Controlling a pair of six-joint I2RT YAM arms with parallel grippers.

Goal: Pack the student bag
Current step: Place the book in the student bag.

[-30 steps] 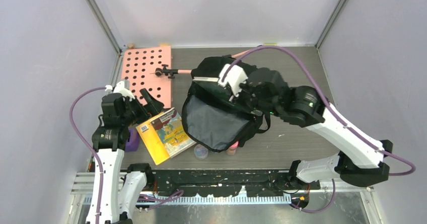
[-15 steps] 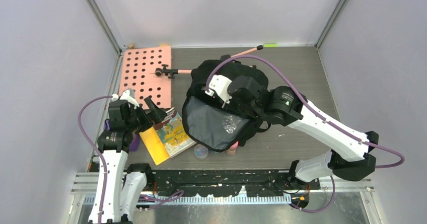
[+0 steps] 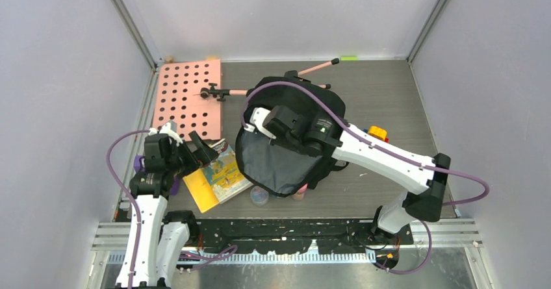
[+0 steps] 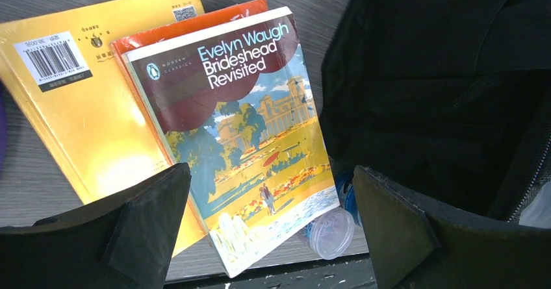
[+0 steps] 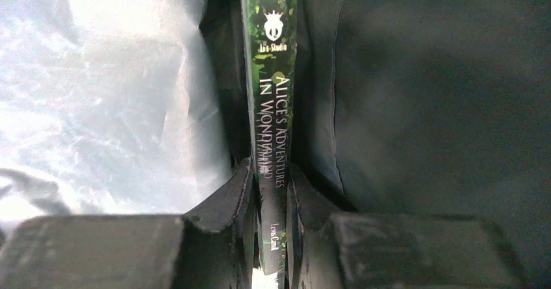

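R gripper point(image 5: 268, 195) pinched the Alice book point(image 5: 269, 75), prob. inside the student bag point(image 5: 442, 107); L gripper point(image 4: 269, 175) hung spread wide over the Brideshead book point(image 4: 247, 107) left of it.

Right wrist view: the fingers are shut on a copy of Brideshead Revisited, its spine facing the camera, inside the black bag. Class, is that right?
One thing is wrong: the title. The right wrist view shows the right gripper, fingers shut on Alice's Adventures in Wonderland, spine facing the camera, inside the student bag. Brideshead Revisited lies outside, in the left wrist view.
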